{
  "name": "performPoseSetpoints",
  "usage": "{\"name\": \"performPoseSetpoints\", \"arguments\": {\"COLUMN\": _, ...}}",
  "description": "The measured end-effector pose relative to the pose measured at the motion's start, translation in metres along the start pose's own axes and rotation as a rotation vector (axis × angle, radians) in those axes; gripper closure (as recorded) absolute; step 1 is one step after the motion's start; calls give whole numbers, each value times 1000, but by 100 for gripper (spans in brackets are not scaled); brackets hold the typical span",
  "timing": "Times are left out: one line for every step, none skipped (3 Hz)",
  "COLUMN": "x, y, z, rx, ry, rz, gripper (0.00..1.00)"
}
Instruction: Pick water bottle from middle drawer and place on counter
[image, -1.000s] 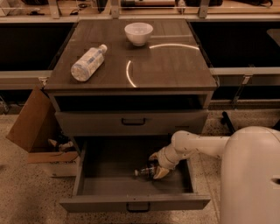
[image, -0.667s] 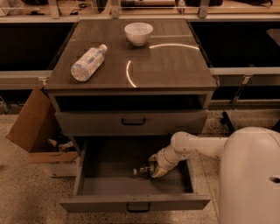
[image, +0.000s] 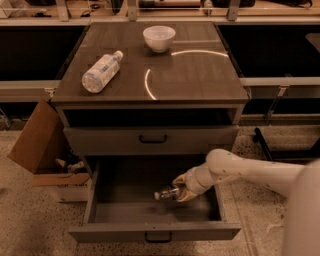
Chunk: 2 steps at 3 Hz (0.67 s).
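Jaws pinching water bottle (image: 166, 193) in open middle drawer (image: 155, 231) | counter (image: 200, 75): bowl (image: 159, 37), larger bottle (image: 101, 73) | speckled floor (image: 30, 225)

Dark wood-grain tabletop (image: 200, 80), smooth with a soft sheen and a pale ring mark. Glossy white bowl (image: 159, 38); clear plastic larger bottle (image: 101, 73) in whitish wrap. Matt grey middle drawer (image: 150, 232). Inside it, clear plastic water bottle (image: 164, 194) at the smooth, pale claw (image: 179, 194). Matt brown cardboard box (image: 35, 137).

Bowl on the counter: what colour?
White bowl, camera view. The gripper is in the open drawer at the small bottle.
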<state>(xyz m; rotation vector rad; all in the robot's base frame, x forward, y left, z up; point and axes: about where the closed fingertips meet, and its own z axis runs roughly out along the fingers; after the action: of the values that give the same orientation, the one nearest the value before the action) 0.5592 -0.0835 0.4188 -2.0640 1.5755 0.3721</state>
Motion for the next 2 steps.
{"name": "performPoseSetpoints", "arguments": {"x": -7, "y": 5, "z": -79, "rx": 112, "ry": -37, "rz": -46, "gripper": 100}}
{"name": "performPoseSetpoints", "arguments": {"x": -2, "y": 7, "z": -145, "rx": 199, "ry": -67, "rz": -67, "gripper": 100}}
